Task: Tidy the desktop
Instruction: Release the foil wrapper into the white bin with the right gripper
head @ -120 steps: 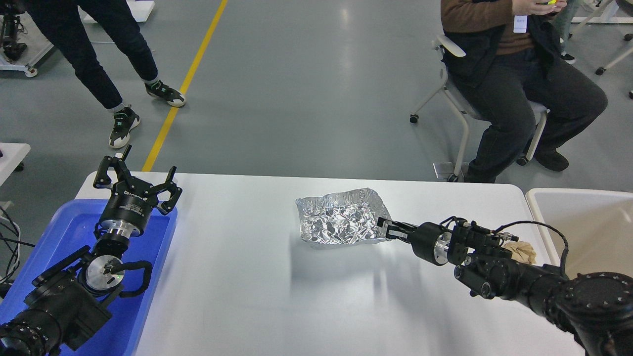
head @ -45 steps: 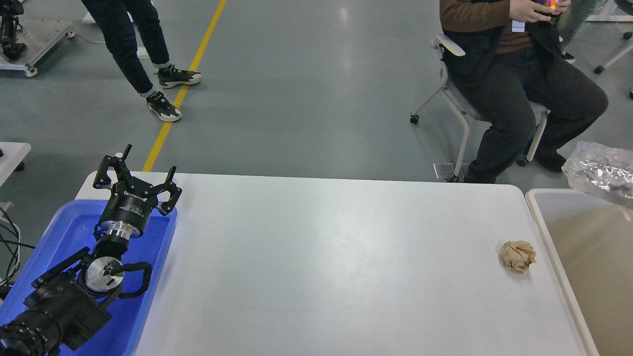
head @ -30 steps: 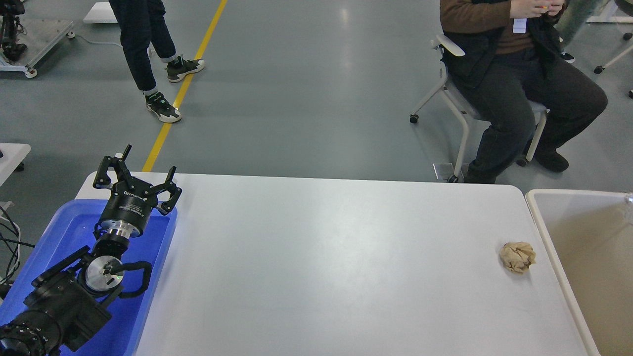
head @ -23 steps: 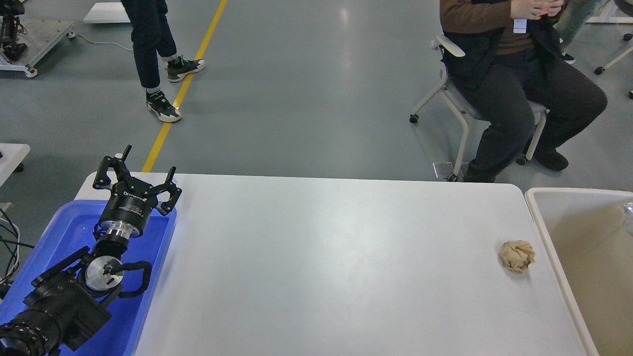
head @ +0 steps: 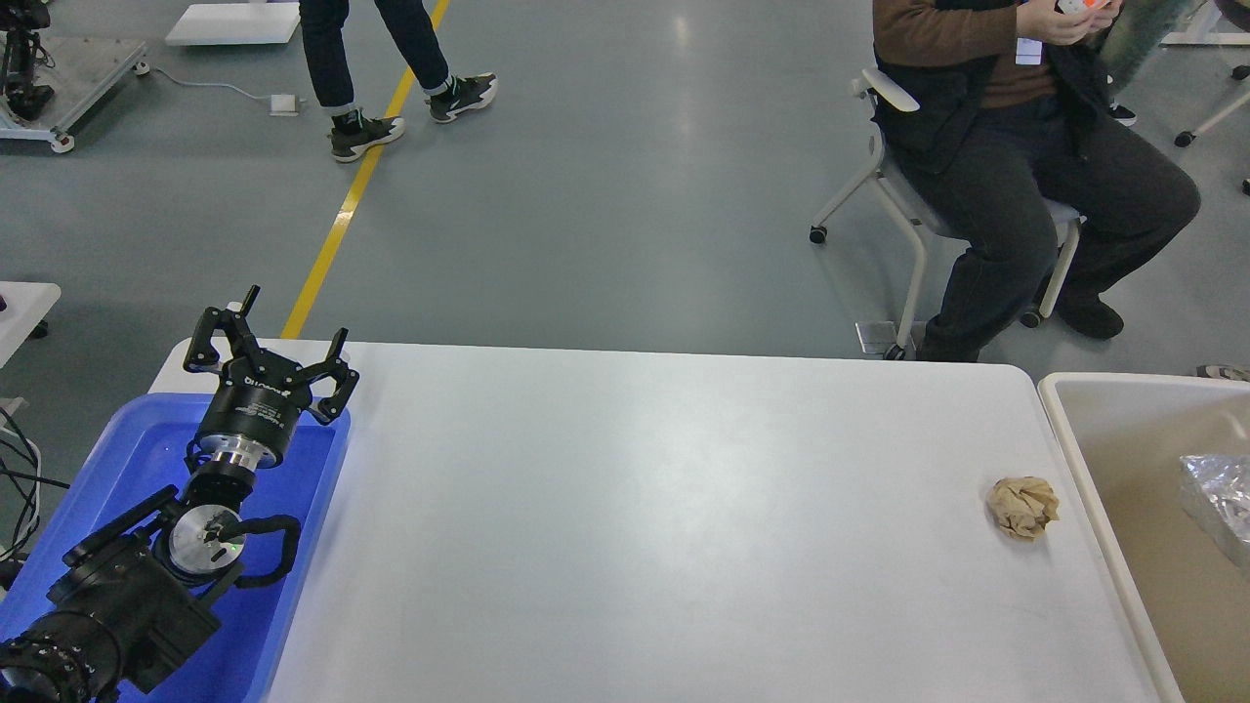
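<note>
The crumpled brown paper ball (head: 1021, 506) sits on the desktop (head: 645, 527) just beside the cream tub (head: 1074, 430), well apart from the left gripper (head: 266, 353), spread wide over the blue tray (head: 293, 586); the right gripper is unseen.

— What is cut off at the frame's right edge?
— The cream tub (head: 1074, 430) and the crumpled foil (head: 1216, 503) held over it are both cropped there.

— And elsewhere?
— The seated person (head: 1025, 146) is cropped above the chest; the blue tray (head: 117, 430) is partly covered by the left arm (head: 137, 576).
</note>
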### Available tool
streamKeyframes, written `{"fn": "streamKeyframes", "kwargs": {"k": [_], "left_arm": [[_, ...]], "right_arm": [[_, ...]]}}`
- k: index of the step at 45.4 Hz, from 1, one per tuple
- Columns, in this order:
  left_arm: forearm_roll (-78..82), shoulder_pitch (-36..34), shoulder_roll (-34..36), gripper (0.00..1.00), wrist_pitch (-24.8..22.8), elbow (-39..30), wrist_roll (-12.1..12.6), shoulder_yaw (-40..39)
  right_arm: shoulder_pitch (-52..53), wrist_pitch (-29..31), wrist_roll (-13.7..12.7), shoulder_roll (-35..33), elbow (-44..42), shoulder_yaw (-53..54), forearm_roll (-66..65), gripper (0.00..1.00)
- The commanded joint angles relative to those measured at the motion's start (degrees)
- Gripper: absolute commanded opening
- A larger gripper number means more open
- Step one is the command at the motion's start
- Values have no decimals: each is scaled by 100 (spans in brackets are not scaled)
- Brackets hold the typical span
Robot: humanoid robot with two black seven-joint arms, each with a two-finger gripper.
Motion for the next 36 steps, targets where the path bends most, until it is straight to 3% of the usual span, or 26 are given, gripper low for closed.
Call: {"fn": "streamKeyframes", "kwargs": {"k": [1,5,6,7,8,10,11,15,36], "left_arm": [[-1,7,5,100,2,0,0,0],[-1,-2,-4,100,2,0,0,0],[-1,-2,5,100,2,0,0,0],[-1,-2,5,100,2,0,0,0],[-1,7,5,100,2,0,0,0],[-1,-2,5,100,2,0,0,0],[-1,7,-4,100,-7,0,0,0],[-1,-2,-4,100,2,0,0,0],[-1,-2,5,100,2,0,0,0]], "right_arm": [[-5,-111,-128,216,-21,80,25,0],[-5,-120,-128,251,-21,150,25,0],[-5,-120,-128,260,-21,186,16,2],[-5,-120,-120,268,-21,221,25,11],[-5,-120,-119,268,-21,265,16,27],[-5,-120,-119,268,-21,326,25,75],[4,-129,-119,277,-21,370,25,93],[100,-111,-102,277,-12,493,25,99],[1278,-111,-102,321,-4,546,25,99]]}}
